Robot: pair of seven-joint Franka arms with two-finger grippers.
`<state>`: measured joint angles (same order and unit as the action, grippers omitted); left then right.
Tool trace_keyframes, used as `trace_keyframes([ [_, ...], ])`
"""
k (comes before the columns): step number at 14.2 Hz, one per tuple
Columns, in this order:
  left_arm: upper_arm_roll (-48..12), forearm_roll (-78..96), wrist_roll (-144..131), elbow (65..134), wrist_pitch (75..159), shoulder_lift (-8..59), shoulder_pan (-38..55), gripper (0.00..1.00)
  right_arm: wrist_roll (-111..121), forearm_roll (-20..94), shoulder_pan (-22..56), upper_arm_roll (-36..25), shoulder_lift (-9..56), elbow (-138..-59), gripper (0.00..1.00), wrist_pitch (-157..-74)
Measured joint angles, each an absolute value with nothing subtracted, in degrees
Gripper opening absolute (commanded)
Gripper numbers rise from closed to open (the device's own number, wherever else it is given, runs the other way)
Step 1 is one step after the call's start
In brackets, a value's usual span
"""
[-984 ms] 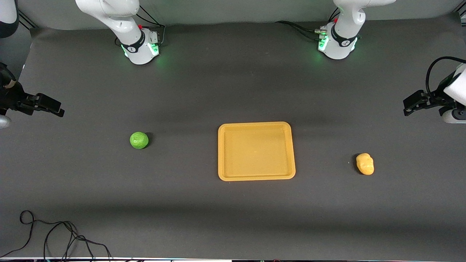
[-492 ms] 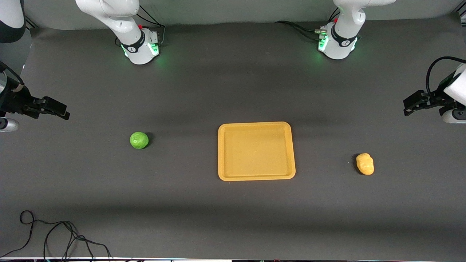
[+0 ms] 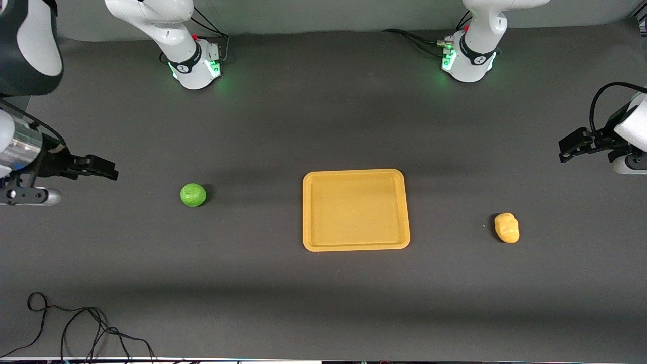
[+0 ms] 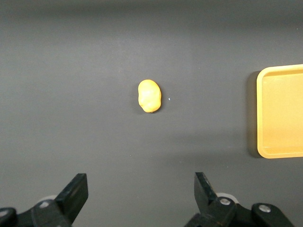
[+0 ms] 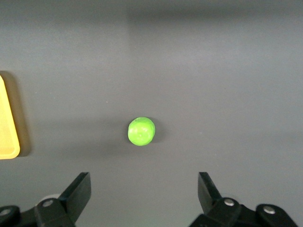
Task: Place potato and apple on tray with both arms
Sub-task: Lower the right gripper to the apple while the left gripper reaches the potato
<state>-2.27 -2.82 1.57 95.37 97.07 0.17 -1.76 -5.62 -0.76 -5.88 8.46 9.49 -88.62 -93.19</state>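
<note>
I centre each wide-apart gripper, right gripper (image 5: 142, 198) over the apple (image 5: 141, 131), left gripper (image 4: 139, 198) over the potato (image 4: 149, 96), before descending; tray (image 3: 356, 246) waits.

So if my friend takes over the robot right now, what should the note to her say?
Left gripper: open, holding nothing, up over the table at the left arm's end.
Right gripper: open, holding nothing, up over the table at the right arm's end.
The tray sits in the middle with nothing in it.
The apple lies on the table toward the right arm's end.
The potato lies toward the left arm's end.
Done: nothing yet.
Left: pick up both and put them on the tray.
</note>
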Motion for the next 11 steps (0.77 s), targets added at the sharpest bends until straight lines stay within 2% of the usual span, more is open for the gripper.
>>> trace_keyframes([
  [5, -2.27, -2.81, 1.57, 95.51, 98.3, 2.74, -1.77, 1.0, -5.62, -0.03, -5.38, 8.52, 11.83, -94.82, 1.0, -101.76],
  [11, -2.4, -2.74, 1.57, 97.12, 105.42, 12.37, -1.71, 1.0, -5.62, 0.07, -3.61, 8.55, 15.07, -101.43, 1.0, -110.19],
])
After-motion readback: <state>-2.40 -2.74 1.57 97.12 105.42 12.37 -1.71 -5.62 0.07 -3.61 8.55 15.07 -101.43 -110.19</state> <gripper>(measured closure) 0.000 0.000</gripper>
